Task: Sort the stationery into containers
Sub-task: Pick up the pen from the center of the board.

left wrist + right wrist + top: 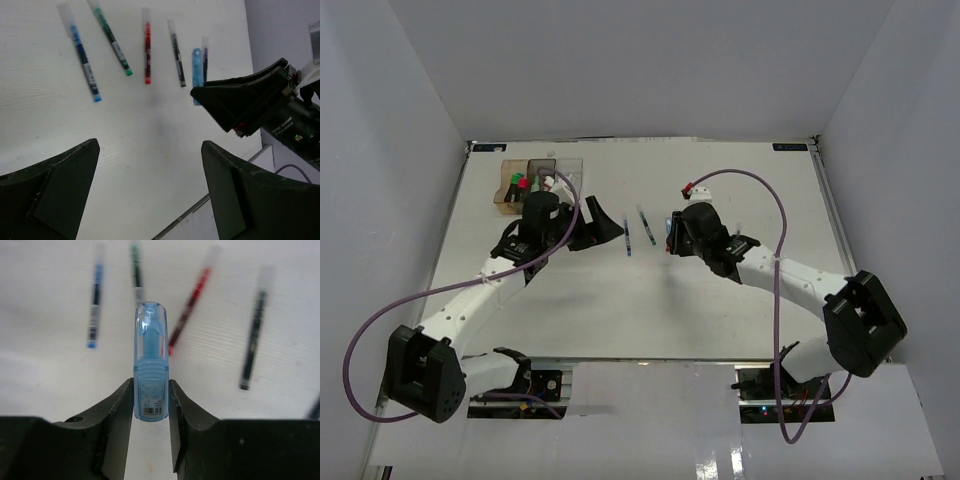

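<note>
The translucent pale-blue plastic stick (150, 365) looks glossy and smooth; the black jaws look matt plastic; the white bench (150, 150) is matt, finely ribbed.

No legible text, barcode label (152, 410) on blue piece (151, 352) — digits unreadable

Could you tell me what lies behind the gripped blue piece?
Behind the blue piece: blue pen, green pen, red pen, black pen. The green pen's near end is hidden.
</note>
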Motion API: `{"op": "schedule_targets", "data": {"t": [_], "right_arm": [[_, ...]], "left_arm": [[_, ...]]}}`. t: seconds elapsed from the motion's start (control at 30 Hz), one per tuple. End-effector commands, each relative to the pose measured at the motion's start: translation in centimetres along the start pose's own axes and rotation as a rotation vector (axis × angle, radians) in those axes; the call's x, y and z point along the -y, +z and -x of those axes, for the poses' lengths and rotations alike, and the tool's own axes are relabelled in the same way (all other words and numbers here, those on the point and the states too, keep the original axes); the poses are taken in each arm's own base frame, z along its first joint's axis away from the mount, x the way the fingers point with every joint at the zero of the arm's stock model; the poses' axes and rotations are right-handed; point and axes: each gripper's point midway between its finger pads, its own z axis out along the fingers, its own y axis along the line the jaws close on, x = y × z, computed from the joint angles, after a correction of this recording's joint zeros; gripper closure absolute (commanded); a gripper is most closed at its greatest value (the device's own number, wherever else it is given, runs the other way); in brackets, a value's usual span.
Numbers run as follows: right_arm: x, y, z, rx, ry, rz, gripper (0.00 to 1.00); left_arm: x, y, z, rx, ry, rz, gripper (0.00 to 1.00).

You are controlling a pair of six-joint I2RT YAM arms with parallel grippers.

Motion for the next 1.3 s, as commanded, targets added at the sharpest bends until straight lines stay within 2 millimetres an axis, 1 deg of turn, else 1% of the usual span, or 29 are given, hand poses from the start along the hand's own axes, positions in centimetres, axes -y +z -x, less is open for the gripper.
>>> {"op": "schedule_targets", "data": {"t": [0.0,0.03,0.07,0.1,0.13,0.17,0.2,0.23,0.27,0.33,0.37,0.4,0.53,0.57,0.63,0.67,0.73,0.77,0.87,0.9,0.97,1.0,1.07,1.1,1.13,1.17,1.2,1.23,1.27], "right_arm": [[-5.7,-3.0,2.2,0.132,-0.02,0.272,0.68],[-6.5,-3.6,2.2,0.149,-0.023,0.31,0.68],[-7.8,-4.6,2.4,0.179,-0.029,0.373,0.68],[-8.4,-5.2,2.6,0.193,-0.03,0.398,0.68],[-8.7,-5.5,2.6,0.199,-0.034,0.415,0.68],[-9.2,-5.9,2.8,0.212,-0.039,0.438,0.68],[-9.8,-6.4,2.8,0.216,-0.044,0.464,0.68],[-10.1,-6.7,2.8,0.224,-0.046,0.474,0.68],[-10.2,-6.8,2.8,0.23,-0.048,0.481,0.68],[-10.6,-7.2,2.8,0.234,-0.047,0.5,0.67],[-10.8,-7.4,2.8,0.235,-0.047,0.505,0.67],[-10.8,-7.5,2.9,0.242,-0.043,0.511,0.67],[-10.8,-7.8,2.8,0.25,-0.035,0.52,0.66],[-10.8,-7.9,2.7,0.249,-0.036,0.521,0.66],[-10.7,-7.9,2.7,0.25,-0.032,0.521,0.65],[-10.7,-8.0,2.7,0.251,-0.032,0.523,0.65],[-10.7,-7.9,2.6,0.252,-0.032,0.521,0.62],[-10.6,-7.9,2.6,0.251,-0.032,0.519,0.62],[-10.4,-7.8,2.4,0.249,-0.039,0.51,0.55],[-10.3,-7.8,2.4,0.247,-0.039,0.503,0.47],[-10.0,-7.7,2.3,0.245,-0.048,0.49,0.37],[-9.5,-7.7,2.2,0.241,-0.064,0.471,0.27],[-8.9,-7.7,2.0,0.234,-0.084,0.443,0.17],[-8.2,-7.7,1.7,0.225,-0.105,0.412,0.08],[-7.6,-7.6,1.5,0.221,-0.116,0.393,0.05],[-7.0,-7.8,1.6,0.23,-0.121,0.37,0.02],[-6.3,-7.7,1.0,0.212,-0.147,0.345,0.06],[-5.8,-7.7,0.6,0.206,-0.162,0.331,0.08],[-5.2,-7.9,0.7,0.212,-0.173,0.311,0.1]], "left_arm": [[3.1,1.3,1.0,0.031,-0.048,-0.035,0.07],[3.6,1.7,1.1,0.037,-0.055,-0.044,0.07],[4.3,2.4,0.4,0.017,-0.069,-0.05,0.09],[4.7,2.8,0.2,0.014,-0.072,-0.054,0.09],[5.3,3.1,0.7,0.032,-0.07,-0.06,0.1],[6.2,3.5,0.2,0.02,-0.065,-0.072,0.1],[6.4,4.2,-0.2,0.008,-0.064,-0.068,0.12],[7.0,4.5,0.1,0.02,-0.057,-0.069,0.13],[7.8,4.8,-0.5,0.006,-0.046,-0.076,0.14],[8.3,5.7,-1.1,-0.009,-0.047,-0.076,0.19],[9.0,6.0,-1.4,-0.014,-0.041,-0.084,0.2],[9.3,6.2,-1.5,-0.015,-0.039,-0.086,0.26],[9.9,6.9,-2.2,-0.027,-0.036,-0.09,0.38],[10.2,7.0,-2.4,-0.032,-0.036,-0.096,0.46],[10.4,7.1,-2.6,-0.036,-0.033,-0.1,0.54],[10.3,7.2,-2.7,-0.038,-0.033,-0.098,0.62],[10.3,7.3,-2.8,-0.042,-0.027,-0.097,0.7],[10.3,7.3,-2.8,-0.04,-0.021,-0.096,0.76],[9.9,7.3,-2.8,-0.036,0.005,-0.085,0.82],[9.6,7.3,-2.6,-0.03,0.014,-0.067,0.85],[9.1,7.3,-2.2,-0.017,0.041,-0.037,0.86],[8.5,7.4,-1.9,-0.01,0.078,-0.015,0.86],[6.8,7.3,-0.3,0.017,0.111,0.055,0.86],[5.6,7.1,0.1,0.007,0.157,0.088,0.86],[3.2,7.1,2.1,0.046,0.164,0.169,0.86],[2.7,6.9,3.7,0.063,0.182,0.188,0.86],[1.1,6.6,4.4,0.043,0.229,0.234,0.86],[-1.7,6.5,6.2,0.054,0.231,0.303,0.86],[-1.9,6.3,8.4,0.082,0.254,0.323,0.86]]}}
